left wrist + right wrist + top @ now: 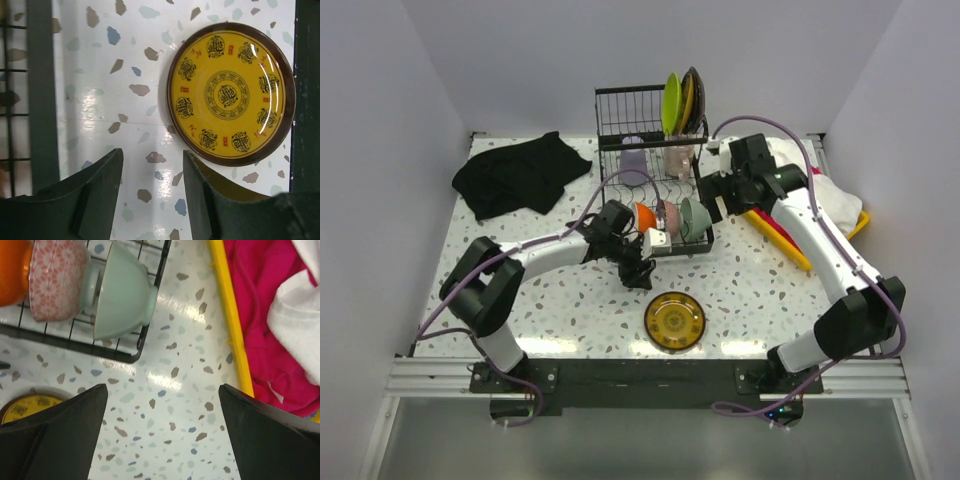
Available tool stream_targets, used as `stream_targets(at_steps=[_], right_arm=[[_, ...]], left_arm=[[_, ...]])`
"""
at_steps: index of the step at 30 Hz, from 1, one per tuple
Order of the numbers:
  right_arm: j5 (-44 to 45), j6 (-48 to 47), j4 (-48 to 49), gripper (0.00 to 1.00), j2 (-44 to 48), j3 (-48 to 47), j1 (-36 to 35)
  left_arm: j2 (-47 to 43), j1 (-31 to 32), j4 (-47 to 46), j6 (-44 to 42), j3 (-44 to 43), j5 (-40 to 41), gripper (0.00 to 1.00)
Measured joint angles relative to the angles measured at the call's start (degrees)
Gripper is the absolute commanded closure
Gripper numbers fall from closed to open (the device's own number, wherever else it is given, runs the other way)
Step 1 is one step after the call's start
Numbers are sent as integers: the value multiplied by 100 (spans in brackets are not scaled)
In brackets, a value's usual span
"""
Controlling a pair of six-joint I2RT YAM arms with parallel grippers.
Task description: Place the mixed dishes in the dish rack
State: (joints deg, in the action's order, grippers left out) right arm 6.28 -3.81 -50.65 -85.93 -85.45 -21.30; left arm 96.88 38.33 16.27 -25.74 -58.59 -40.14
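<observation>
Top view: the left claw [638, 270] sits at centre frame, by the front of the dish rack [620, 100]. The right claw [716, 196] is beside the rack's right edge.

Left wrist: that claw is part-spread and empty, with a yellow plate [231, 94] at upper right.

Right wrist: that claw is spread wide and empty, with a pale green bowl [122, 292] racked at upper left.

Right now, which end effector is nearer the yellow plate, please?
Left. The left end effector is just beside the yellow plate; the right end effector is farther away, by the dish rack.
</observation>
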Motion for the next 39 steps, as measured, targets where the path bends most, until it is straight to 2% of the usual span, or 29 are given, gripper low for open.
stream_targets(at_steps=[9,14,18,22,27,29,33,39], right_arm=[[-522,24,-81,1,960,776,-87],[-584,37,-79,1,1108,1220,-85],[-608,-35,-76,1,1113,1480,-59],[-638,-151,-81,2,1113,1567,11],[-734,-269,-81,1,1104,1648,107],[-750,-291,-72,1,1095,1650,133],[-960,-339,-52,1,1088,1650,177],[-1897,-579,-11,6,970,1714,186]], left_arm=[[599,389,234,-59,-291,-20,49],[927,487,337,-44,-542,-35,54],[1259,573,610,-61,-953,-39,64],[1696,678,966,-153,-1504,-94,79],[1934,726,1565,-391,-1965,-160,88],[2009,723,1836,-461,-2149,-162,100],[2033,721,2341,-656,-2347,-186,100],[1840,662,2612,-793,-2236,-177,100]])
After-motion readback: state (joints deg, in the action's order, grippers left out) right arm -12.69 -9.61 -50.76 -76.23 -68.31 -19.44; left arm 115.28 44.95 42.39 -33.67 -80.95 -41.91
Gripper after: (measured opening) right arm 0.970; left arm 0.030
